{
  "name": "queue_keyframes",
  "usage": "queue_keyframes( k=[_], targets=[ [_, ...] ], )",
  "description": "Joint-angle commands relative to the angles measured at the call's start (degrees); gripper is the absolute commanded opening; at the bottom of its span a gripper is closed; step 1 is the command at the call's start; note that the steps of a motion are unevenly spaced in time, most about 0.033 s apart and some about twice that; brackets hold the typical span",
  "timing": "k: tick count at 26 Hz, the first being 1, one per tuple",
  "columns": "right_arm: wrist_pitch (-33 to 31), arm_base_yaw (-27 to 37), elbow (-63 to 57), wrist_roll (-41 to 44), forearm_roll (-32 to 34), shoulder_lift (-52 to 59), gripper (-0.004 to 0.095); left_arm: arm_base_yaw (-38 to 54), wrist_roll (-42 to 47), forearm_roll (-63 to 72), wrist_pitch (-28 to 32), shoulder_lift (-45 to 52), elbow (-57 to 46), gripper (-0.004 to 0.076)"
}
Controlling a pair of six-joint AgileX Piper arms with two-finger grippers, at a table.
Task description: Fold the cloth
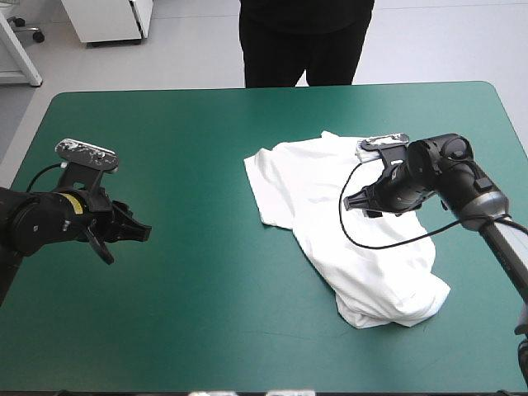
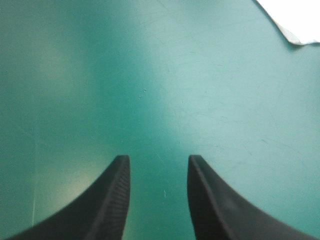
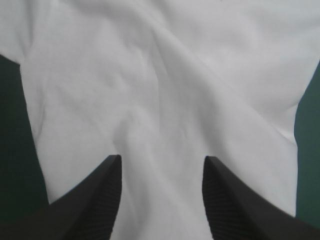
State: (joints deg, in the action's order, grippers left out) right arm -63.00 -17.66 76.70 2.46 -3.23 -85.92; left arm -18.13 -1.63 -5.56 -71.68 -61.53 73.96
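T-shirt (image 1: 313, 198) is sitting on the right half of the desk (image 1: 206, 124), white and pretty rumpled, not folded at all. It runs at a slant: the wider part is toward the middle of the desk, closer to the far edge, and the rest trails off toward the near right corner, where it bunches into a lumpy wad. No part of it hangs over an edge.

Right gripper (image 1: 359, 206) is over the wider part of the shirt, pointing toward the middle of the desk. From its own camera, the right gripper (image 3: 161, 160) has both black fingers standing apart with a fair gap, nothing pinched, just creased white T-shirt (image 3: 160, 90) showing between and ahead of them. Slivers of the teal-green cover (image 3: 10, 150) peek out on either side. The fingertips aren't actually touching the fabric, only hanging above it.

Left gripper (image 1: 128, 239) is way over by the desk's left edge, well apart from the shirt, aimed toward it. Its camera shows the left gripper (image 2: 157, 160) with fingers parted too, empty, over bare cover (image 2: 150, 75). Only a small corner of the T-shirt (image 2: 295, 17) shows, far ahead of it and off to one side.
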Motion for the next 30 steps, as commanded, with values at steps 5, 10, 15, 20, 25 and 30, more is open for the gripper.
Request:
queue_keyframes(
  k=[5, 10, 15, 20, 25, 30],
  targets=[
    [5.79, -0.10, 2.27, -0.82, 0.78, -4.82, 0.0675, 0.03, 0.92, 1.80, -2.18, 1.71, 1.27, 0.0276],
    [8.68, -0.10, 3.40, -0.11, 2.32, -10.62, 0.0675, 0.03, 2.05, 2.18, -2.18, 1.71, 1.27, 0.0276],
    [8.96, -0.10, 6.16, 0.04, 4.00, -15.57, 0.0675, 0.03, 2.05, 3.35, -2.18, 1.71, 1.27, 0.0275],
    [8.86, -0.10, 9.23, 0.04, 4.37, -19.69, 0.0672, 0.03, 2.05, 3.35, -2.18, 1.71, 1.27, 0.0276],
    [8.42, -0.10, 10.16, 0.09, 4.14, -23.35, 0.0671, 0.03, 2.05, 3.35, -2.18, 1.71, 1.27, 0.0276],
    [5.46, -0.10, 10.16, 0.26, -2.85, -26.72, 0.0329, 0.03, 2.05, 3.35, -2.18, 1.71, 1.27, 0.0276]
  ],
)
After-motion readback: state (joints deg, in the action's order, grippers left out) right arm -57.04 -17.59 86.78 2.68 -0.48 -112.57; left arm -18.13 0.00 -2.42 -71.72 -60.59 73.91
